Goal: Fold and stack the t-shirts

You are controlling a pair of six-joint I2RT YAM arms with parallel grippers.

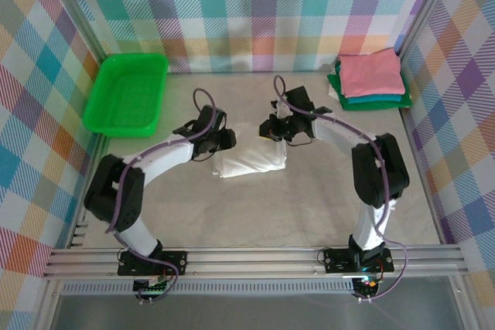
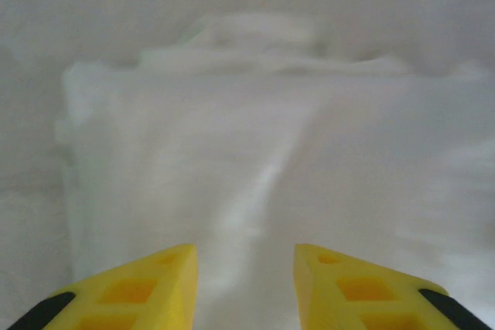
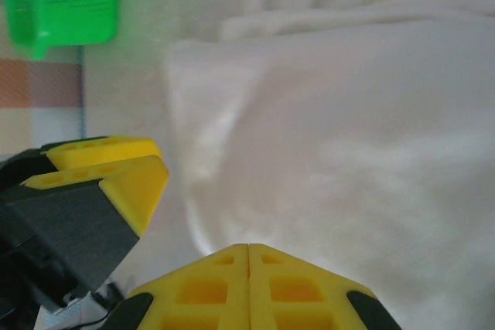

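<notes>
Bottom of the left wrist view: the left gripper (image 2: 244, 287) is partly open and empty; at the bottom of the right wrist view, the right gripper (image 3: 247, 280) is closed on nothing. The folded white t-shirt (image 1: 249, 158) lies at frame centre. Lifted by one edge, it may unfold before reaching the stack (image 1: 370, 79), upper right.

The left arm (image 1: 155, 161) and the right arm (image 1: 340, 133) are made of white tubes with fat black joints, and a thin purple cable (image 1: 196, 98) runs along each one. Each stands on a small black base plate (image 1: 151, 262) at the bottom of the frame, fixed to silver rails (image 1: 255, 256). The left tool (image 2: 244, 256) and the right tool (image 3: 247, 251) have bright yellow fingers (image 2: 166, 284) with little square holes and black backs.
</notes>
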